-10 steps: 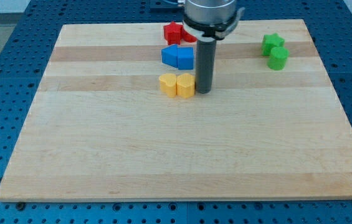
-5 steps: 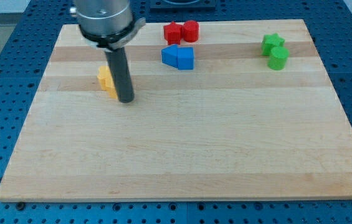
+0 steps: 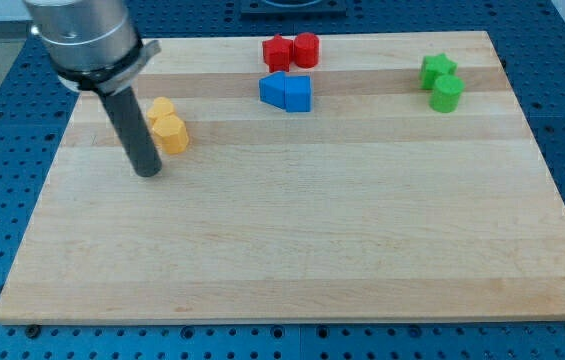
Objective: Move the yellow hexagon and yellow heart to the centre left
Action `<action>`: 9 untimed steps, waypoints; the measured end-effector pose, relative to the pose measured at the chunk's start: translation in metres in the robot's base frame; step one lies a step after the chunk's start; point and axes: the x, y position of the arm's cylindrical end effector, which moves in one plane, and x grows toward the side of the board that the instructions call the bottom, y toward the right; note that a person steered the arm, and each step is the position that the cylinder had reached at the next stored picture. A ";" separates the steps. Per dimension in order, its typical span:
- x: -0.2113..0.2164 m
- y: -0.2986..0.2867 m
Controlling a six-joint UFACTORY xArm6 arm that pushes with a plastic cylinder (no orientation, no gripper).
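Yellow heart [image 3: 171, 133] and yellow hexagon [image 3: 159, 110] touching, left of centre toward the view's top on the tabletop [image 3: 292, 240]. My tip [image 3: 148, 172] just below-left of them, apart. No gripper fitted. Probably nearly done; slightly lower placement left.

Arm housing [image 3: 82, 35] cut off by view's top; rod hides left edge of yellow blocks [image 3: 167, 125].

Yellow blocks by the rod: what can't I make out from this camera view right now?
- Yellow pair: the two touch; the hexagon is in front and the heart behind.
- The rod covers one block's left edge, so contact there is hidden.
- My tip: low and left of the pair.
- Arm above the rod: cut off by the view's top.
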 end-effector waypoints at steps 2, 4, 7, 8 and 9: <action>-0.020 0.044; -0.042 0.045; -0.043 0.002; -0.043 0.022; -0.046 0.044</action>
